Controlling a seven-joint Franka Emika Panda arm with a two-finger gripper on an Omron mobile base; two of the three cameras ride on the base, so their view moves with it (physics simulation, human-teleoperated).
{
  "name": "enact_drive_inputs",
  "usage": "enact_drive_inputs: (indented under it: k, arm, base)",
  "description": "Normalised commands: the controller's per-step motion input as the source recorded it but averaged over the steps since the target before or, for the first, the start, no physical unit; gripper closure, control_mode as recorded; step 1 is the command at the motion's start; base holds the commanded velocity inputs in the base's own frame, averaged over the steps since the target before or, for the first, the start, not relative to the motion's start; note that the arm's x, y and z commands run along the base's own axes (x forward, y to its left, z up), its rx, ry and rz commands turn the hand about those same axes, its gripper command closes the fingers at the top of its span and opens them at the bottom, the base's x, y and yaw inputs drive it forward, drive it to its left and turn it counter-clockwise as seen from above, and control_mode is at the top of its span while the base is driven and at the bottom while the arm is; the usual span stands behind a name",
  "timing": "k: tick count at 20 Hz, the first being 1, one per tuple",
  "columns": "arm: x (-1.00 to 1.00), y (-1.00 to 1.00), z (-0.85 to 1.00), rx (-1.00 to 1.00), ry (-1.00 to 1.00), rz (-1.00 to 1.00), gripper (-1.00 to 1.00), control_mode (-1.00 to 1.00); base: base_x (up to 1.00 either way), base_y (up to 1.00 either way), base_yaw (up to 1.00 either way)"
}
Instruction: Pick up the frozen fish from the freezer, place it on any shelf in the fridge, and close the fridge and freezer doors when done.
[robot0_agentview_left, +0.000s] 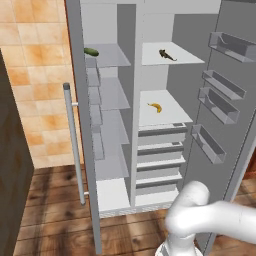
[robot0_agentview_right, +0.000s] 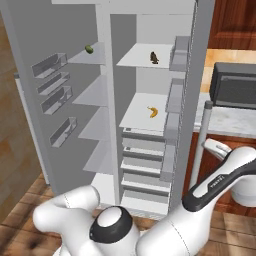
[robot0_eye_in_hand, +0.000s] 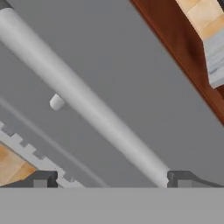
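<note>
Hand view: the end effector (robot0_eye_in_hand: 109, 178) looks at close range onto a long pale grey cylindrical door handle (robot0_eye_in_hand: 83, 103), which runs slantwise between its two dark fingertips (robot0_eye_in_hand: 41, 178).
End effector state: fingertips stand wide apart, with the handle's lower end just beside the right one; nothing is clamped, and contact with the handle cannot be told.
Grey fridge door (robot0_agentview_right: 197, 100): the flat panel behind that handle; it stands open, as does the grey freezer door (robot0_agentview_left: 80, 115).
Dark frozen fish (robot0_agentview_left: 167, 54): lies on the top white shelf (robot0_agentview_left: 172, 57) of the fridge compartment, right of the central divider wall (robot0_agentview_left: 134, 115).
Yellow banana (robot0_agentview_left: 155, 106): on the next white shelf below the fish.
Green rounded vegetable (robot0_agentview_left: 91, 52): on the top freezer shelf, left of the divider.
Black microwave (robot0_agentview_right: 234, 85): on the pale stone surface (robot0_agentview_right: 230, 122) beyond the fridge door.
</note>
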Motion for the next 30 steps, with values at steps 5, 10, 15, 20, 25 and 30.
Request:
enact_drive_inputs:
  k: [5,10,15,20,25,30]
  arm:
    - [0.45,0.0,-0.16,0.0,0.0,0.04,-1.0,-1.0]
    - [0.41,0.0,-0.13,0.0,0.0,0.04,-1.0,-1.0]
    - [0.24,0.19,0.0,0.0,-0.03,0.01,-1.0,-1.0]
    - [0.04,0.88,0.0,0.0,-0.07,0.01,-1.0,-1.0]
    - [0.07,1.0,0.0,0.0,-0.08,0.0,-1.0,-1.0]
    - [0.07,1.0,0.0,0.0,-0.07,0.0,-1.0,-1.0]
  base:
    - [0.0,0.0,0.0]
    - [0.0,0.0,0.0]
    - [0.0,0.0,0.0]
    - [0.0,0.0,0.0]
    - [0.0,0.0,0.0]
    - [0.0,0.0,0.0]
